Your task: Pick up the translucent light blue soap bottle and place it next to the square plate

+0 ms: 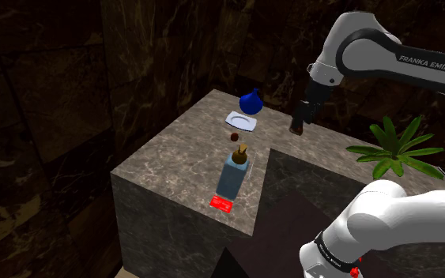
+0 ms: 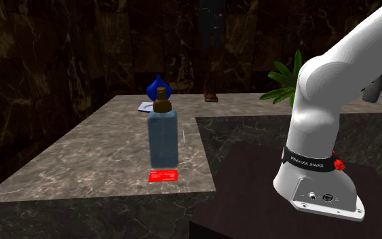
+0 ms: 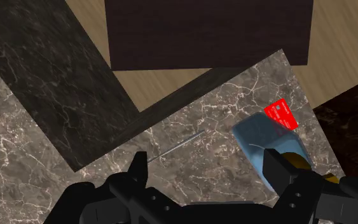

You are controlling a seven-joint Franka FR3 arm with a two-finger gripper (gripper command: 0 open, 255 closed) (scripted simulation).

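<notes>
The translucent light blue soap bottle with a brown pump top stands upright near the marble counter's front edge, just behind a red card. In the second exterior view the bottle stands in the middle. The white square plate lies farther back, in front of a dark blue vase. My gripper hangs over the counter's back part, to the plate's right and well away from the bottle. In the wrist view my gripper is open and holds nothing; the bottle shows beside the right finger.
A small brown thing sits on the counter well below the gripper's tips. A tiny dark object lies between plate and bottle. A green plant stands at the right. The L-shaped counter wraps a dark lower surface.
</notes>
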